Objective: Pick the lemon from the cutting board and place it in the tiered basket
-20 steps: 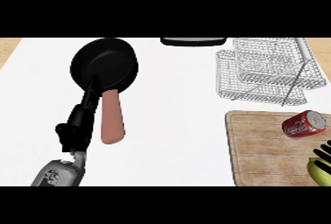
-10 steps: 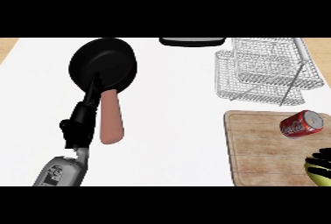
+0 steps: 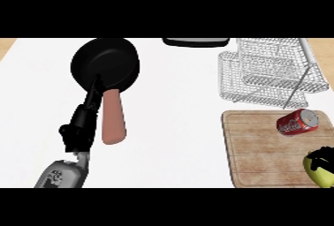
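Note:
At the lower right edge of the head view, the yellow-green lemon (image 3: 316, 173) lies on the wooden cutting board (image 3: 261, 152). My right hand (image 3: 322, 156) shows only as black fingers curled over the top of the lemon; the rest of the hand is cut off by the edge. The wire tiered basket (image 3: 271, 73) stands behind the board at the upper right. At the lower left my left hand (image 3: 81, 124) rests open, its fingers pointing up toward the pan.
A red soda can (image 3: 297, 122) lies on its side at the board's far right corner, between the lemon and the basket. A black pan (image 3: 105, 62) with a pinkish handle (image 3: 112, 117) lies at the left. A dark object (image 3: 195, 42) sits at the back edge.
My right hand's fingers, spread above the lemon a second ago, have curled down onto it. The left hand has hardly moved.

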Controlling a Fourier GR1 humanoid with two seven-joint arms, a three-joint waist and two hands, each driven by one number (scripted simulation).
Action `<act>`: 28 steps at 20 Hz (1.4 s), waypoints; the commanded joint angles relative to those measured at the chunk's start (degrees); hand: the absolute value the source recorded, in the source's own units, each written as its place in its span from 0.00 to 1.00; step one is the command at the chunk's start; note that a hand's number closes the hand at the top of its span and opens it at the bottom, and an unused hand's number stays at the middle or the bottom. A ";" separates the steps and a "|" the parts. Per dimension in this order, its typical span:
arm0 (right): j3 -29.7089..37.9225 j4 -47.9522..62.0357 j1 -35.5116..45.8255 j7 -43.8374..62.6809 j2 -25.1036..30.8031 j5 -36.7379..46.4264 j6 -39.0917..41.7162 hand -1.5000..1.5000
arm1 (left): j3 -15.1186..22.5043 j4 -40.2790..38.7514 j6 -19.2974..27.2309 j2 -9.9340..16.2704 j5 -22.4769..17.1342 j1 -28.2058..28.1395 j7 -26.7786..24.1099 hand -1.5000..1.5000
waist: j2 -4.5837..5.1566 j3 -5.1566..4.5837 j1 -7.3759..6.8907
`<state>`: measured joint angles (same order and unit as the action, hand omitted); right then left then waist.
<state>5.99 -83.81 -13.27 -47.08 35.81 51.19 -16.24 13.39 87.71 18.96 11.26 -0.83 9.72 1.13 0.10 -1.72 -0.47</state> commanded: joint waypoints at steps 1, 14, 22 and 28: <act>0.06 4.85 -4.07 15.71 -2.55 5.69 6.19 1.00 | -0.27 0.49 0.33 0.40 0.57 0.53 -0.38 0.50 | 1.88 0.35 0.31; -4.62 -15.04 8.12 62.23 -15.77 20.98 26.61 1.00 | 1.37 -0.56 -1.03 -0.37 0.55 1.07 0.48 0.50 | 0.01 0.86 -2.71; -9.12 -35.38 23.84 83.17 -23.71 26.50 49.79 1.00 | 0.17 -1.48 -1.08 -0.01 0.48 2.39 1.17 0.50 | -0.64 1.15 -1.25; -7.31 -39.37 45.72 95.49 -28.75 26.17 72.88 1.00 | 0.26 -1.83 -0.83 -0.68 0.73 0.17 -0.25 0.50 | -0.52 1.41 -0.75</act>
<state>-2.42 -120.39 19.92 40.44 10.24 77.64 43.75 13.57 85.84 17.97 10.87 -0.29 11.23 1.53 -0.46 -0.61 -1.49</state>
